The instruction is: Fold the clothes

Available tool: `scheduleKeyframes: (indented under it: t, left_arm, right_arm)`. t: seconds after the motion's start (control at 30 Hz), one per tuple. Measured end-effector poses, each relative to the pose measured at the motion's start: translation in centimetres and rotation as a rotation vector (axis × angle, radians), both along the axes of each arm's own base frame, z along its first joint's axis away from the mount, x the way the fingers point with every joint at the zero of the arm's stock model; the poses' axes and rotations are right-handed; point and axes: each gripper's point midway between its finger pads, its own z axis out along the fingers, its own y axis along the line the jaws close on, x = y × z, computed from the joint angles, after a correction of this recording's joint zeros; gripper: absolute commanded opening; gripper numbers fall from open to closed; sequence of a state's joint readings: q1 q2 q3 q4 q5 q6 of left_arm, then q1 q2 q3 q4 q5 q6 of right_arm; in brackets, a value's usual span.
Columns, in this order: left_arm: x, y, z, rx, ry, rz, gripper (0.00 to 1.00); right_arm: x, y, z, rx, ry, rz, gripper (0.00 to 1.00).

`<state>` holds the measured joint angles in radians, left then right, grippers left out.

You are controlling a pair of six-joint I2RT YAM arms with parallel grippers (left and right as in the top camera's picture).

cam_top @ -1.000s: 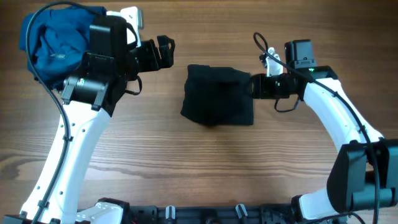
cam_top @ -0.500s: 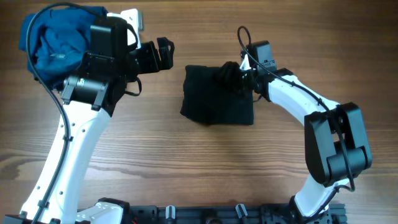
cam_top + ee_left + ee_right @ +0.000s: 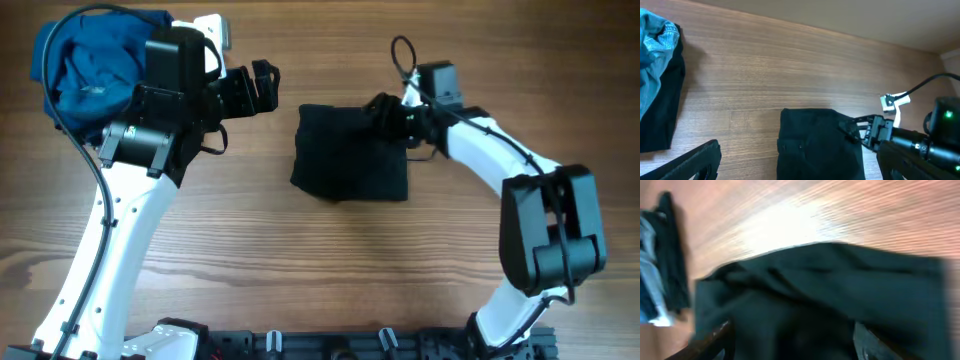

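The clothes [image 3: 350, 155] lie as a black, folded, roughly square bundle in the middle of the wooden table. My right gripper [image 3: 385, 112] hovers over their upper right corner. In the right wrist view the right gripper [image 3: 795, 345] has its fingers wide apart, open, with the dark, blurred clothes [image 3: 830, 290] under and between them. My left gripper [image 3: 262, 85] stands open to the upper left of the bundle, clear of it. From the left wrist, the left gripper [image 3: 800, 170] frames the clothes [image 3: 820, 145], with the right gripper [image 3: 860, 131] at their right edge.
A bright blue garment [image 3: 90, 60] is heaped at the far left corner behind the left arm, with a dark piece [image 3: 662, 110] beside it. A black cable [image 3: 402, 50] loops above the right wrist. Bare wood lies in front of the bundle.
My right gripper swung in from the bundle's right edge over its upper right corner, then eased slightly right while its jaws widened. The left arm has not moved.
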<state>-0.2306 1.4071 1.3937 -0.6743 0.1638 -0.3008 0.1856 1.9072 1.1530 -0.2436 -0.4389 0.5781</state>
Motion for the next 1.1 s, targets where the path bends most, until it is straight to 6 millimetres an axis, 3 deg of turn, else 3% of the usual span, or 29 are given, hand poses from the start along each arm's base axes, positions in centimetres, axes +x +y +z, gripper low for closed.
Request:
scheduleKeyframes:
  t: [0.1, 0.17, 0.33, 0.47, 0.57, 0.73, 0.8, 0.97, 1.1]
  left_arm:
    - [0.0, 0.0, 0.0, 0.002, -0.001, 0.002, 1.0]
    - [0.0, 0.0, 0.0, 0.002, 0.0, 0.002, 1.0]
    - [0.5, -0.1, -1.3, 0.009, 0.031, 0.002, 1.0]
    - [0.7, -0.1, -1.7, 0.012, 0.042, 0.002, 1.0]
    - [0.7, -0.1, -1.7, 0.012, 0.042, 0.002, 1.0]
    - [0.7, -0.1, -1.7, 0.012, 0.042, 0.002, 1.0]
    - [0.7, -0.1, -1.7, 0.012, 0.042, 0.002, 1.0]
    - [0.7, -0.1, -1.7, 0.012, 0.042, 0.002, 1.0]
    - [0.7, -0.1, -1.7, 0.012, 0.042, 0.002, 1.0]
  right_arm:
    - [-0.6, -4.1, -1.0, -0.055, 0.04, -0.003, 0.75]
    - [-1.8, -5.4, -1.6, -0.075, 0.075, 0.033, 0.72]
    - [-3.9, -2.9, -1.5, -0.032, 0.093, 0.175, 0.63]
    - [-4.7, -2.4, -0.5, -0.002, 0.089, 0.22, 0.61]
    - [-6.1, -2.5, 0.6, -0.005, 0.112, 0.24, 0.62]
    - [-7.5, -4.5, -0.9, -0.121, 0.208, 0.191, 0.62]
    - [-7.6, -4.1, -0.9, -0.122, 0.207, 0.203, 0.62]
    - [-6.7, -0.3, -0.5, -0.106, 0.139, 0.237, 0.61]
    - [-7.8, 2.1, -2.3, -0.092, 0.21, 0.234, 0.56]
